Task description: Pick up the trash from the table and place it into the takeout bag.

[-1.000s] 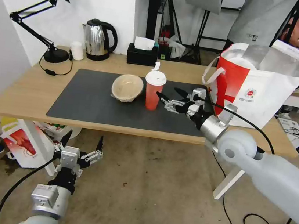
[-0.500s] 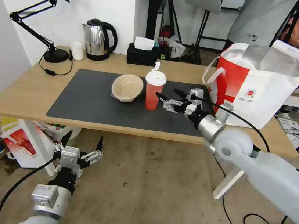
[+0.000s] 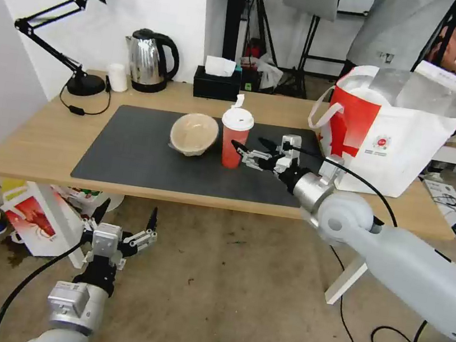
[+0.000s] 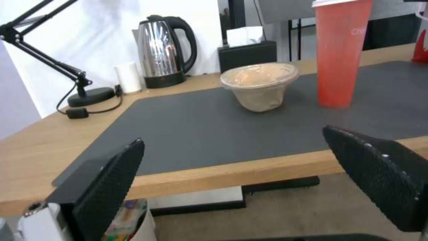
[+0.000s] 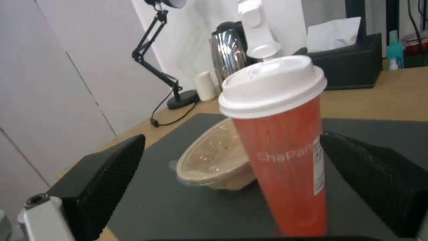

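Your right gripper (image 3: 249,147), wide open and empty, has slid closer to the red cup (image 3: 234,138), ready to grab.

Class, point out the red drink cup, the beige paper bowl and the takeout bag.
red drink cup (image 3: 232,148): head view, red side wall.
beige paper bowl (image 3: 194,132): head view, inner hollow.
takeout bag (image 3: 405,156): head view, white front panel.

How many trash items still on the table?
2. The red drink cup stands upright on the dark mat, right pincer open beside it. The beige paper bowl sits tilted just left of the cup. The takeout bag may hide others.
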